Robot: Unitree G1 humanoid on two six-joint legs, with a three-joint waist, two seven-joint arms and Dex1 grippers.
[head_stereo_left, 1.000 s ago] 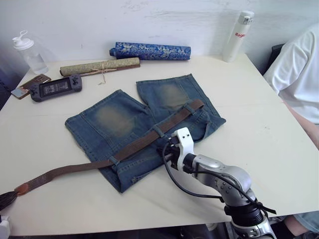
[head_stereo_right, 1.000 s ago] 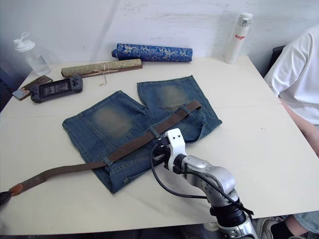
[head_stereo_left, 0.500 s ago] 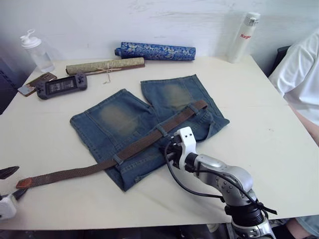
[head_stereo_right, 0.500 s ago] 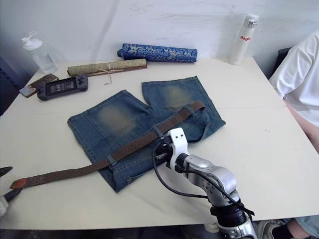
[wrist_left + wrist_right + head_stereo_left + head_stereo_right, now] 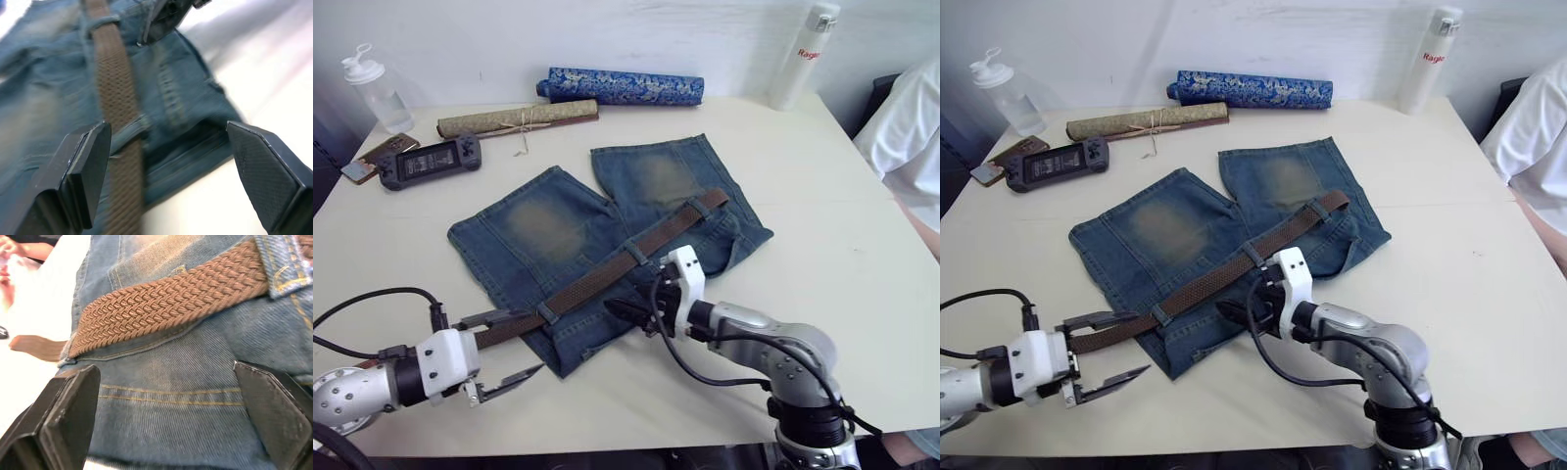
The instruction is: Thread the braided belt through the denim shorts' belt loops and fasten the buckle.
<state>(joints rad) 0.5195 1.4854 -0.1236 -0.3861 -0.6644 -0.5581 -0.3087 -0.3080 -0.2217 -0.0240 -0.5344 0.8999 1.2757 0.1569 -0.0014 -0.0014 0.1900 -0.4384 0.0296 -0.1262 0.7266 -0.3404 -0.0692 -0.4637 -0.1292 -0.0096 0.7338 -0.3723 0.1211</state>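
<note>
Both sets of fingers spread open: left gripper [image 5: 499, 347] lower left beside the braided belt [image 5: 607, 274], right gripper [image 5: 628, 311] mid-frame over the denim shorts [image 5: 548, 230]. Belt looks limp, woven, grippy; I'd pinch its free left end.

A cream-white table [image 5: 822, 206] stands against a pale, scuffed wall [image 5: 607, 39]; soft, even light falls across the tabletop.

Brown braided belt [image 5: 607, 274] lies threaded through belt loops [image 5: 634, 256] across flat denim shorts [image 5: 548, 235]
</note>
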